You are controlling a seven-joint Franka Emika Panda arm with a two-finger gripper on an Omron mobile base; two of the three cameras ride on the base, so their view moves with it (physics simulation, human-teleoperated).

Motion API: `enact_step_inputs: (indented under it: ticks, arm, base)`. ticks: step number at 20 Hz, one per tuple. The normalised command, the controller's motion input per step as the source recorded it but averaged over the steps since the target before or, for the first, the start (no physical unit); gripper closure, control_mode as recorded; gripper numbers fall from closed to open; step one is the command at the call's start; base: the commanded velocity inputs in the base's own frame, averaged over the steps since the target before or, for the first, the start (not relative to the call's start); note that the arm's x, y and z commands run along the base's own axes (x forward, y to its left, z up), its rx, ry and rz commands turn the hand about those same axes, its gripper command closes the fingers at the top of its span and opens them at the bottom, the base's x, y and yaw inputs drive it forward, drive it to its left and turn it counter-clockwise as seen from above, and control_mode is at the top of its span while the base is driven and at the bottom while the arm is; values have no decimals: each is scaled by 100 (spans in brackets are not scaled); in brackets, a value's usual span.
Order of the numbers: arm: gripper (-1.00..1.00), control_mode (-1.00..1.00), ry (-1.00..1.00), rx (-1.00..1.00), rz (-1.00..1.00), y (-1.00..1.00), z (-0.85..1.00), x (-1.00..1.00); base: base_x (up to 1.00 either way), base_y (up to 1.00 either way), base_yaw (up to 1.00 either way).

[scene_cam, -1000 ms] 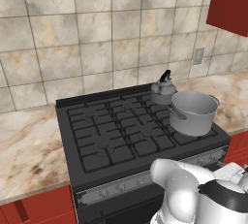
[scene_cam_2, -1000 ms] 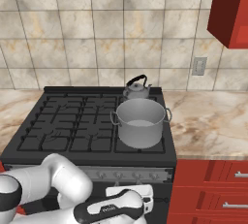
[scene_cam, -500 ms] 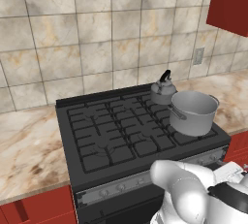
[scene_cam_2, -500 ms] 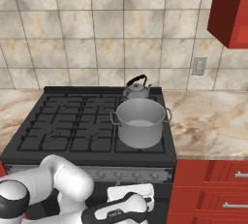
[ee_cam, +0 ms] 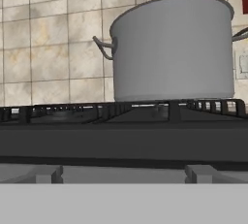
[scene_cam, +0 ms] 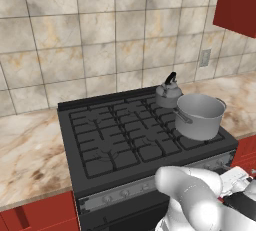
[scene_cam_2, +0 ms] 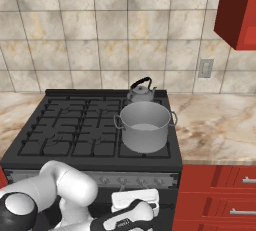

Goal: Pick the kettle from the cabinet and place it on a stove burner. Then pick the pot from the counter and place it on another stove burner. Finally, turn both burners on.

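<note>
**Both vessels on the stove, arm going for the knobs**

Working from the left: the grates of both burners [scene_cam_2: 95, 125] on that side are standing bare. Further right, the kettle [scene_cam_2: 141, 92] is sitting on the rear right burner and the pot [scene_cam_2: 145, 125] on the front right one, just in front of it, so the turning-on step is likely the one in hand.

To do it well, the fingers should be closing squarely around one knob on the silver knob panel [scene_cam_2: 130, 179], chosen to match an occupied burner, then rotating without slipping.

The arm is folding low in front of the stove, hand below the panel, camera looking level across the grates. The gripper is standing fully spread, holding nothing.
</note>
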Motion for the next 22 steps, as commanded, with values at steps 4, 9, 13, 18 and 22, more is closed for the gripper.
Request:
enact_step_inputs:
  ticks: [4, 9, 13, 18, 22]
  arm:
    - [-100, -100, -2, 0, 0, 0, -8, 12]
    - [-100, -100, -2, 0, 0, -2, -7, 13]
    - [-100, -100, -1, 1, 0, -14, -17, 12]
    - [-100, -100, -1, 1, 0, -17, -24, 11]
    - [-100, -100, -2, 1, 0, -8, -19, 9]
  base:
    - [0, 0, 0]
    - [0, 0, 0]
    - [0, 0, 0]
    - [0, 0, 0]
    - [0, 0, 0]
